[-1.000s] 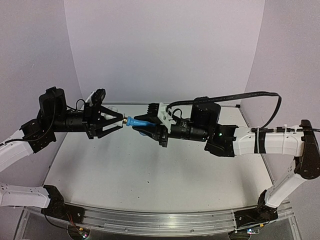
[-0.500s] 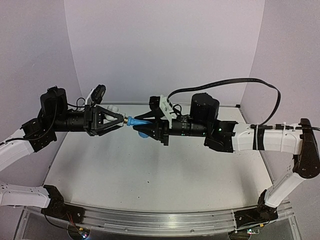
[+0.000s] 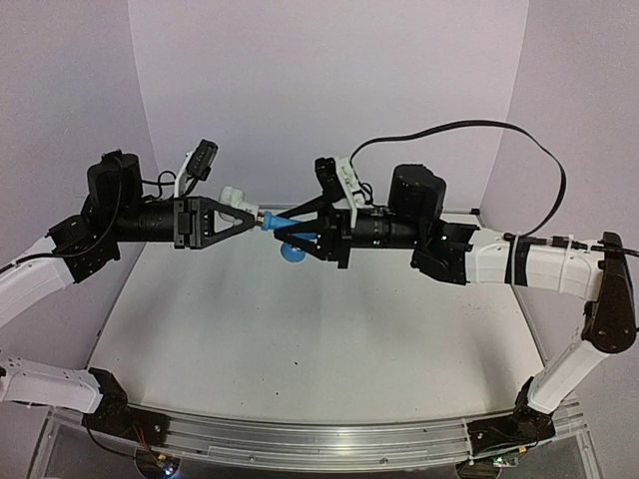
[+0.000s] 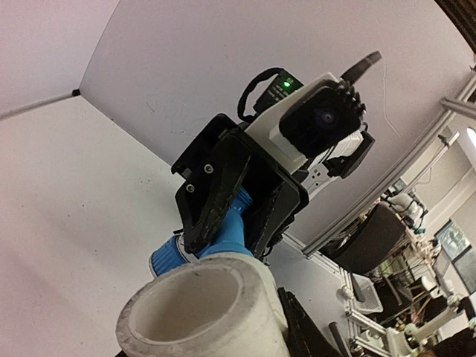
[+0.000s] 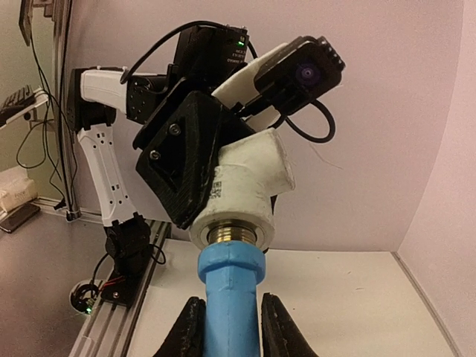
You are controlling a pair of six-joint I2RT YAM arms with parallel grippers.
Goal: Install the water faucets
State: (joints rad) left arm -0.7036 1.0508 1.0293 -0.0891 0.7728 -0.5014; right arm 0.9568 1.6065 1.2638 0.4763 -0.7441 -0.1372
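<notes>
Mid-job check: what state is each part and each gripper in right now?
blue faucet: gripped off the table, its end seated in the white elbow fitting, a brass band showing at the joint.
white elbow fitting: gripped in the air, socket facing the faucet, joined to it.
left gripper: shut on the white elbow fitting.
right gripper: shut on the blue faucet.

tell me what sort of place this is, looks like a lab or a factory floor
Most likely a robotics lab test cell: a white table boxed in by plain pale walls, with an aluminium rail along its near edge carrying the arm bases. The left wrist view shows more metal framing beyond.
</notes>
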